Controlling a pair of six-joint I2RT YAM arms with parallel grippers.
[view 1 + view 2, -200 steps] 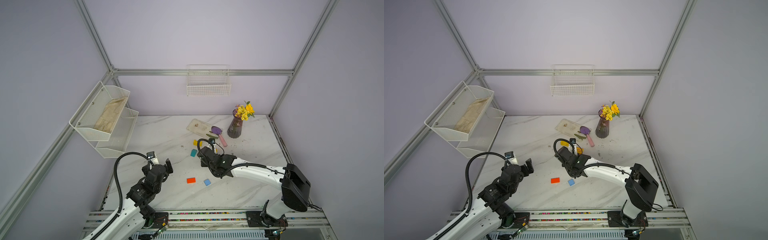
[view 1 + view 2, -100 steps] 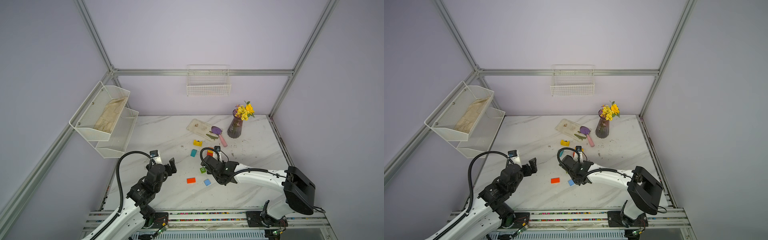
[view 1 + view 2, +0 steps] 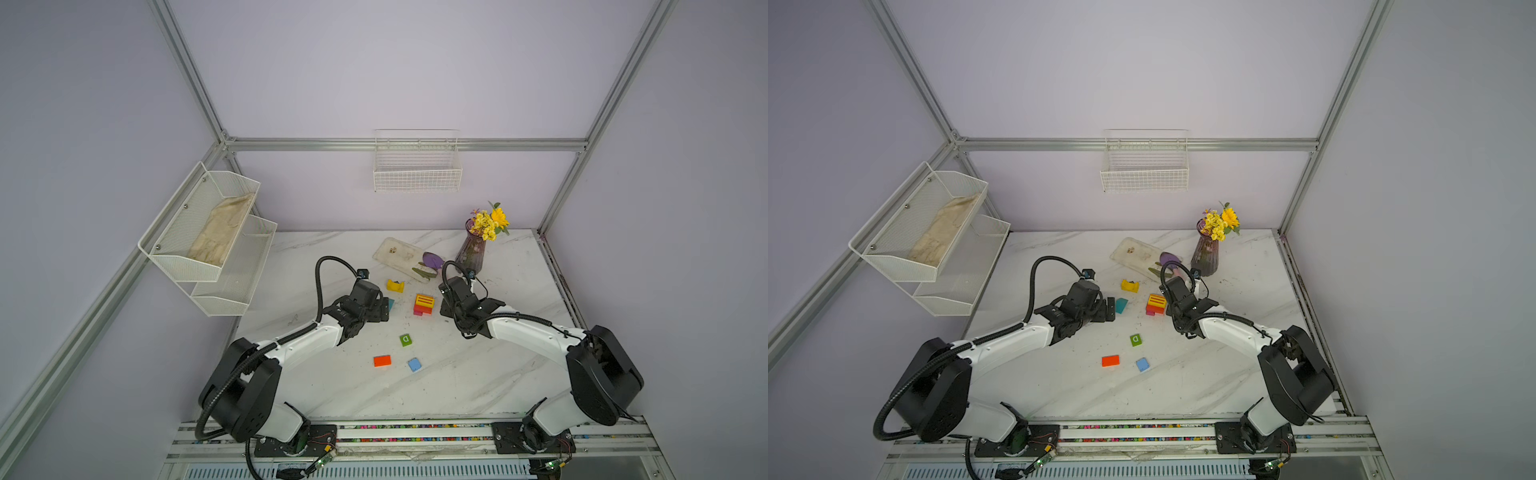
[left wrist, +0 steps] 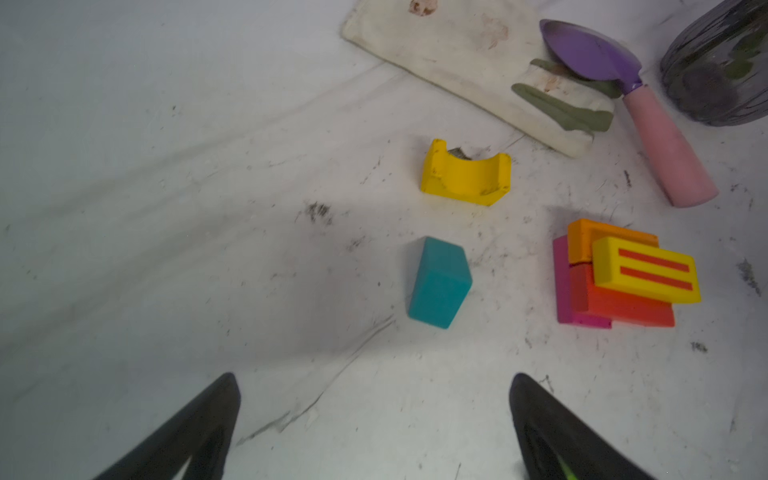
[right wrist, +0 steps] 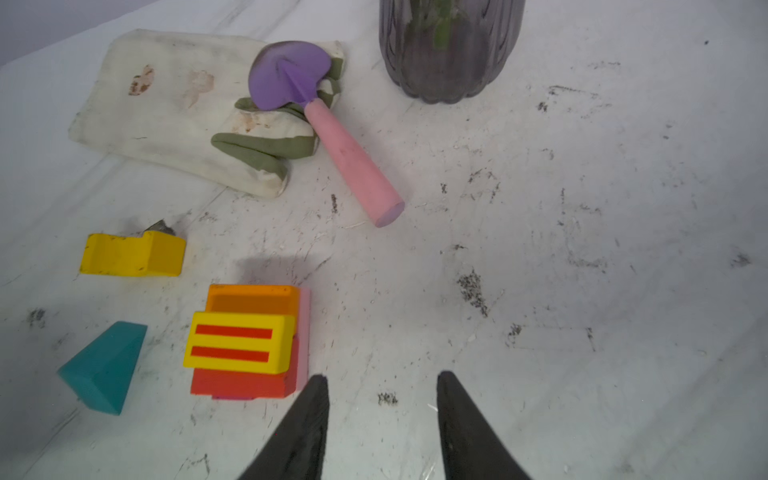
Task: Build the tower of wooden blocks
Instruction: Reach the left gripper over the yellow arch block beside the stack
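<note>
The left gripper [image 4: 376, 399] stands wide open and holds nothing. Its black jaws point at the teal house-shaped wood block [image 4: 438, 282], which lies on its side on the white marble table [image 3: 457, 374], apart from them. The right gripper [image 5: 382, 380] is partly open and also empty. One of its jaws is just beside the low tower [image 3: 424, 304] of pink, red, orange and striped yellow blocks, near the middle of both top views; I cannot tell if it touches.
</note>
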